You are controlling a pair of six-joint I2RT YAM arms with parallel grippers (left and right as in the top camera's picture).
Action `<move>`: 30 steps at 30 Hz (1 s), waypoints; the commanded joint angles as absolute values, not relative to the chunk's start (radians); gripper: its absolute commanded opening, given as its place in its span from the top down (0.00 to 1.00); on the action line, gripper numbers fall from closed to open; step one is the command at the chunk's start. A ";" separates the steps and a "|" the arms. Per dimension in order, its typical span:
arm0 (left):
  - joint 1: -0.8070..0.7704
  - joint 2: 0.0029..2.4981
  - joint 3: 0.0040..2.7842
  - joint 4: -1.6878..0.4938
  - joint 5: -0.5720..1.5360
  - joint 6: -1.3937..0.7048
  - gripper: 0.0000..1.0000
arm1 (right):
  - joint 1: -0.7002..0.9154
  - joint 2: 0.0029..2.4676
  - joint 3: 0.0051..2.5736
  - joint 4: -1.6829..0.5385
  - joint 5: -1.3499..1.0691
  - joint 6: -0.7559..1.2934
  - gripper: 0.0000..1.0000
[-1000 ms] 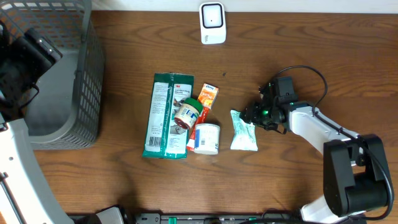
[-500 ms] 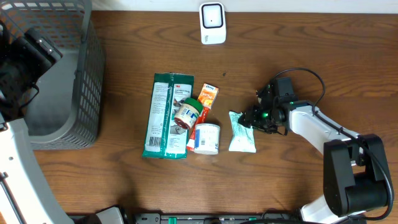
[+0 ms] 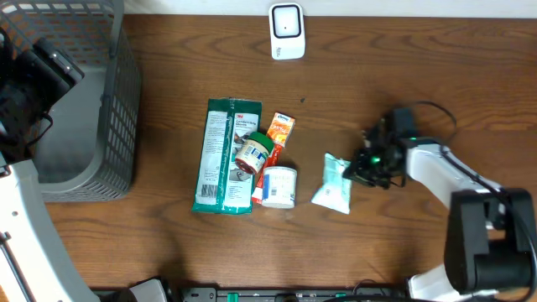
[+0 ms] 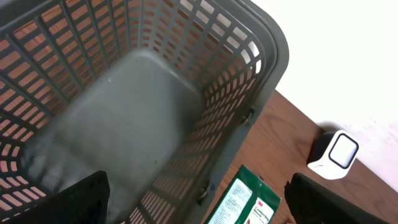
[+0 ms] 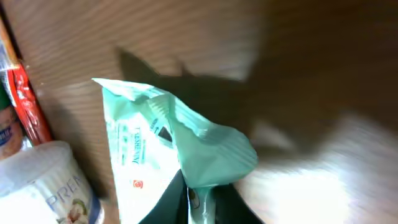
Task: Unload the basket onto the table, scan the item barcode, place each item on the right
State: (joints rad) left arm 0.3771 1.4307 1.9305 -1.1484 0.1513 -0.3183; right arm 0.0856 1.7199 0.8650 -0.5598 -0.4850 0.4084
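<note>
A pale green sachet with printed text lies right of the pile of items, its right end raised. My right gripper is shut on that raised end; in the right wrist view the crimped edge of the sachet is pinched between the dark fingers of the right gripper. No barcode shows on the sachet's visible face. The white scanner stands at the table's far edge, also seen at the right of the left wrist view. My left gripper hangs open over the grey basket, holding nothing.
The grey mesh basket fills the far left. A pile sits mid-table: a green 3M pouch, an orange packet, a small jar and a white tub. The right arm's cable loops above it.
The right gripper has closed on the sachet's end and drawn back to the right, dragging the sachet away from the pile and turning it. The left arm has not moved.
</note>
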 commanded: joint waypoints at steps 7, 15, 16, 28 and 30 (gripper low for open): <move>0.381 1.431 1.932 -1.150 0.149 -0.327 0.12 | 0.021 1.599 0.850 -0.617 -0.459 0.364 0.36; 0.381 1.431 1.932 -1.150 0.149 -0.327 0.12 | 0.021 1.600 0.849 -0.572 -0.341 0.305 0.14; 0.381 1.431 1.932 -1.150 0.149 -0.327 0.12 | 0.021 1.602 0.847 -0.570 -0.341 0.305 0.14; 0.381 1.431 1.932 -1.150 0.149 -0.327 0.12 | 0.141 1.608 0.720 -0.448 -0.337 0.322 0.27; 0.381 1.431 1.932 -1.150 0.149 -0.327 0.12 | 0.162 1.608 0.694 -0.430 -0.307 0.346 0.32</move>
State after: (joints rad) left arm 0.3771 1.4307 1.9305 -1.1488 0.1513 -0.3183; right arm 0.1276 1.5959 0.7513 -0.4339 -0.3424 0.3244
